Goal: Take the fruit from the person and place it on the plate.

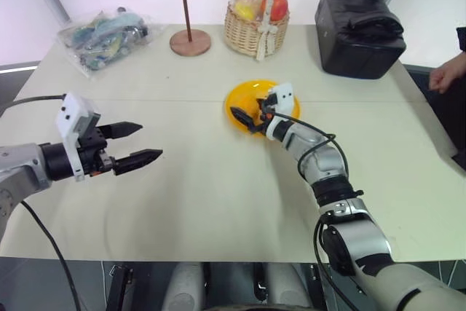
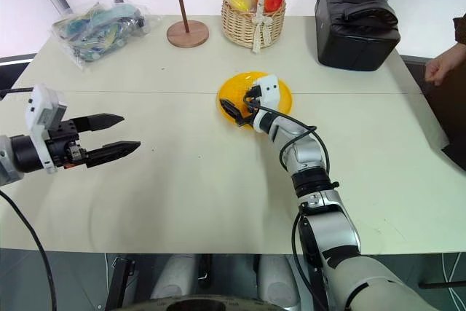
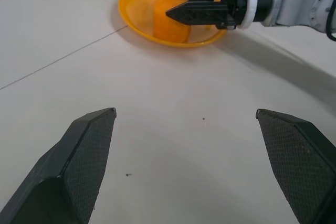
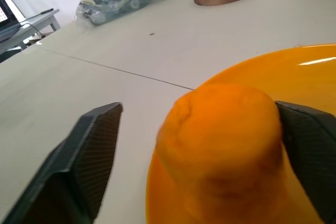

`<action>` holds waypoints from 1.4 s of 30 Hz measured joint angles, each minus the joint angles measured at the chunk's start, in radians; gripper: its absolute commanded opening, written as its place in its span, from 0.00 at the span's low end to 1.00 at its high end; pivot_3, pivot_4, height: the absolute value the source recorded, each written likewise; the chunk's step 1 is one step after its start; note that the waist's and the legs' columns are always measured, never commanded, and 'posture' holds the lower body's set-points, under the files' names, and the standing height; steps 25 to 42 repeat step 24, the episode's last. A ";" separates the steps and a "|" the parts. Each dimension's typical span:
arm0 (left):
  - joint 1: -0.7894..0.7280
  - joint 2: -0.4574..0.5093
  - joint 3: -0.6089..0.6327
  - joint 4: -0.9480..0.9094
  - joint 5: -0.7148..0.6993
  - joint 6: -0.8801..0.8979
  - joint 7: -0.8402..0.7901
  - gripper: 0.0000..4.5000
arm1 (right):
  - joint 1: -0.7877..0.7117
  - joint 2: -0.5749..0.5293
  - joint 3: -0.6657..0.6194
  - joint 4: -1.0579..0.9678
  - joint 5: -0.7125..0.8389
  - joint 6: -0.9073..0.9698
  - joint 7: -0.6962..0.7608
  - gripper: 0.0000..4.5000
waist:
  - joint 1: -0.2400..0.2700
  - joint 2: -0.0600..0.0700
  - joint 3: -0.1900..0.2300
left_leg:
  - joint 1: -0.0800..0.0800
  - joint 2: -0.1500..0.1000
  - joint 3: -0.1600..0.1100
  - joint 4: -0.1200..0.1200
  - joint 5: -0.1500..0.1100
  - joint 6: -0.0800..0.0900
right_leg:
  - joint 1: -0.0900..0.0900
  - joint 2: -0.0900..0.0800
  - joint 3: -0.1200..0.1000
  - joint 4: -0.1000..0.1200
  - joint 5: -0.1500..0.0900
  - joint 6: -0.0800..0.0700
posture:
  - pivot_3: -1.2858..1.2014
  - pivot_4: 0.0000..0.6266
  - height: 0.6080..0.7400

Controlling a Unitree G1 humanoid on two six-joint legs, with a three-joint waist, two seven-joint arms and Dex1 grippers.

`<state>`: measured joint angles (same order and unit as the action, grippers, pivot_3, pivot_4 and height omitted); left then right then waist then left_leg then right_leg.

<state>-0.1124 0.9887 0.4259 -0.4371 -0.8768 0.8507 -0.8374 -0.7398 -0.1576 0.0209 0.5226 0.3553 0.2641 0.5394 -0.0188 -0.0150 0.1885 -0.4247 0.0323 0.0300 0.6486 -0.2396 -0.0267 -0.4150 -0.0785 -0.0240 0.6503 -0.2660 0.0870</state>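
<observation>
The fruit (image 3: 170,18) is sitting upright on the plate (image 3: 137,12), toward its near side, so the placement step looks essentially complete. Note that the right gripper (image 3: 181,4) is straddling it with fingers spread: one finger is standing clear on one side, the other is just beside or touching the skin, so I judge the grip released. Your left gripper (image 1: 132,143) is hovering well apart over bare table (image 1: 204,194), fingers spread and holding nothing, keeping clear of the plate. The person's hand (image 1: 445,75) is resting at the table's far right edge.
</observation>
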 measured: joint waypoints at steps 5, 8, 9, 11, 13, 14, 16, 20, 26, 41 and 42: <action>-0.003 0.000 0.003 0.000 -0.007 0.010 0.011 1.00 | 0.003 -0.011 -0.011 -0.065 0.004 0.038 0.006 0.99 | 0.001 0.000 0.000 | 0.000 0.000 0.000 0.000 0.000 0.000 | 0.000 0.000 0.000 0.000 0.000 0.000 | 0.52 0.24 1.00; -0.016 0.000 0.003 0.004 -0.007 0.010 0.015 1.00 | 0.003 -0.049 -0.061 -0.218 0.047 0.114 -0.009 0.99 | 0.005 0.000 0.000 | 0.000 0.000 -0.001 0.000 0.000 0.000 | 0.000 0.000 0.000 0.000 0.000 0.000 | 0.52 0.24 1.00; -0.021 -0.001 0.003 0.006 -0.006 0.010 0.017 1.00 | 0.003 -0.064 -0.081 -0.256 0.063 0.136 -0.016 0.99 | 0.007 0.000 0.000 | 0.000 0.000 -0.001 0.000 0.000 0.000 | 0.000 -0.001 0.000 0.000 0.000 0.000 | 0.52 0.24 1.00; -0.040 -0.018 0.002 0.018 -0.002 0.003 0.035 1.00 | 0.002 -0.115 -0.135 -0.339 0.099 0.187 -0.032 0.99 | 0.009 0.000 0.000 | 0.000 -0.001 -0.001 0.000 0.000 0.000 | 0.001 -0.001 -0.001 0.000 0.000 0.000 | 0.52 0.24 1.00; -0.065 -0.039 0.000 0.043 0.020 -0.016 0.059 1.00 | 0.003 -0.174 -0.184 -0.388 0.119 0.223 -0.043 0.99 | 0.008 0.000 0.000 | 0.000 -0.001 -0.001 0.001 0.000 0.000 | 0.001 -0.001 -0.002 0.000 0.000 0.000 | 0.52 0.24 1.00; -0.087 -0.060 -0.006 0.061 0.038 -0.032 0.080 1.00 | 0.011 -0.215 -0.202 -0.403 0.119 0.231 -0.044 0.99 | 0.009 0.000 0.000 | 0.000 -0.001 -0.001 0.001 0.000 0.000 | 0.002 -0.001 -0.002 -0.001 0.000 0.000 | 0.52 0.24 1.00; -0.126 -0.103 -0.016 0.091 0.070 -0.060 0.124 1.00 | 0.042 -0.272 -0.229 -0.408 0.107 0.227 -0.045 0.99 | 0.008 0.000 0.000 | 0.001 -0.001 -0.001 0.001 0.000 0.000 | 0.002 -0.001 -0.002 -0.001 0.000 0.000 | 0.52 0.24 1.00; -0.170 -0.187 -0.037 0.134 0.148 -0.133 0.205 1.00 | 0.138 -0.320 -0.261 -0.367 0.066 0.189 -0.047 0.99 | 0.004 0.000 0.000 | 0.001 -0.001 0.000 0.000 0.000 0.000 | 0.002 0.000 -0.001 -0.001 0.000 0.000 | 0.52 0.24 1.00; -0.177 -0.276 -0.062 0.174 0.222 -0.194 0.280 1.00 | 0.178 -0.333 -0.280 -0.312 0.037 0.132 -0.051 0.99 | 0.000 0.000 0.000 | 0.001 -0.001 0.001 0.000 0.000 0.000 | 0.001 0.000 -0.001 0.000 0.000 0.000 | 0.52 0.24 1.00; -0.177 -0.276 -0.062 0.174 0.222 -0.194 0.280 1.00 | 0.178 -0.333 -0.280 -0.312 0.037 0.132 -0.051 0.99 | 0.000 0.000 0.000 | 0.001 -0.001 0.001 0.000 0.000 0.000 | 0.001 0.000 -0.001 0.000 0.000 0.000 | 0.52 0.24 1.00; -0.177 -0.276 -0.062 0.174 0.222 -0.194 0.280 1.00 | 0.178 -0.333 -0.280 -0.312 0.037 0.132 -0.051 0.99 | 0.000 0.000 0.000 | 0.001 -0.001 0.001 0.000 0.000 0.000 | 0.001 0.000 -0.001 0.000 0.000 0.000 | 0.52 0.24 1.00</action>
